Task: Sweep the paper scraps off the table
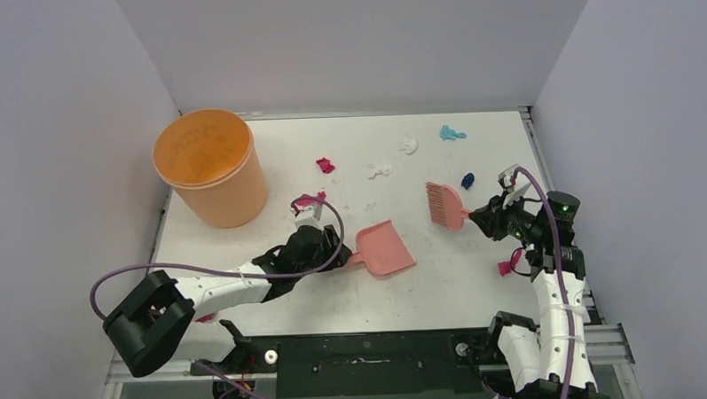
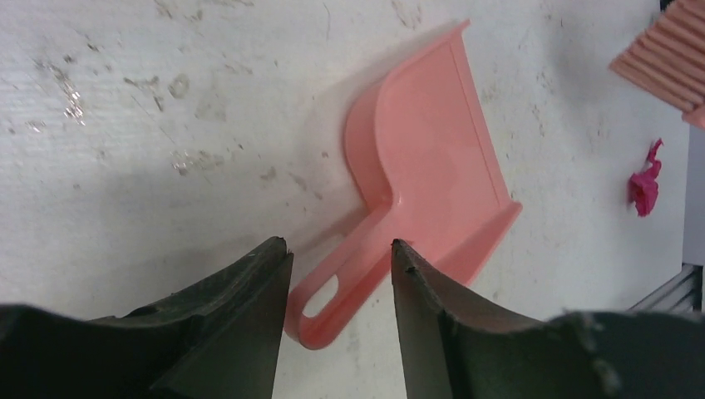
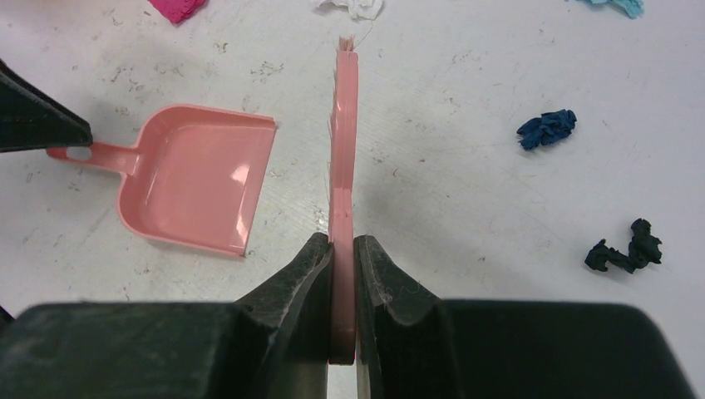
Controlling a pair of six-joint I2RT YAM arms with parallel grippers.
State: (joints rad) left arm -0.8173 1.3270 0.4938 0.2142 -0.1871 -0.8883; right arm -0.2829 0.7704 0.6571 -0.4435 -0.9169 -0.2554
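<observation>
White walls box in a scuffed white worktop [image 1: 464, 289], with an orange bucket [image 1: 211, 169] at its far left. The paper scraps [image 1: 326, 165] lie loose across the far half, 1 magenta wad near the right arm. The right end effector [image 3: 343, 245] is clenched on the hand brush [image 3: 343, 125], head reaching toward them, ready to sweep. The left end effector [image 2: 339, 249] straddles the dustpan [image 1: 386, 248] handle; whether it pinches yet, I cannot tell. The pan's mouth faces the brush, likely to catch them.

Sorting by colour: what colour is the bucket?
The bucket is orange; top external view.
</observation>
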